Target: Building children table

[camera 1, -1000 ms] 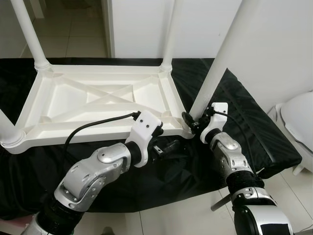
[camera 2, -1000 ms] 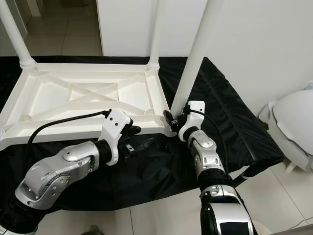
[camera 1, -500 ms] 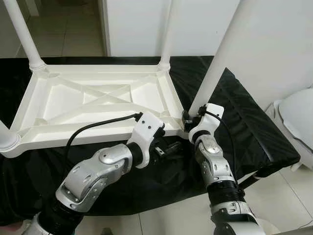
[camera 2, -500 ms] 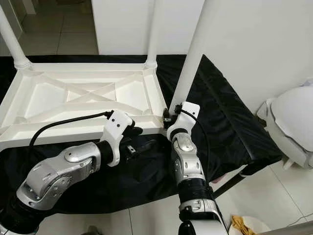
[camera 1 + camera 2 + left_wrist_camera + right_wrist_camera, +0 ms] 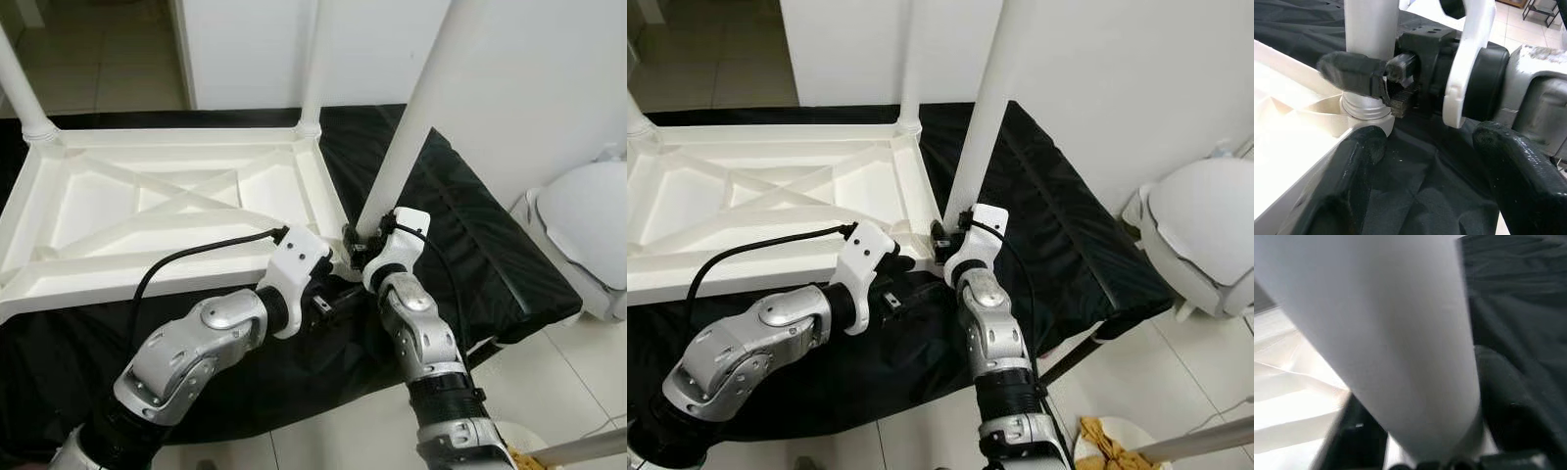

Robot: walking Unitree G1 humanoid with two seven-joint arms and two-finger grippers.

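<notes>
A white plastic children's table [image 5: 147, 284] lies upside down on a black cloth [image 5: 480, 245], its legs pointing up. My right gripper [image 5: 359, 242] is at the base of the near right leg [image 5: 411, 117], where the leg meets the table's corner socket. Its black fingers [image 5: 1352, 73] sit on either side of the leg [image 5: 1400, 342] and hold it. Just below that corner, over the cloth, my left gripper [image 5: 1427, 142] stands open with nothing between its fingers, and it points at the leg's base [image 5: 1366, 105].
Two more legs stand at the far right corner [image 5: 312, 59] and the far left corner [image 5: 22, 93]. A white rounded object [image 5: 588, 220] sits on the tiled floor to the right. The cloth's front edge drops to the floor near my arms.
The whole picture has slid left, so the camera moved. My right forearm now stands closer in under the leg, its gripper still at the leg's base. The left gripper stays open by the corner.
</notes>
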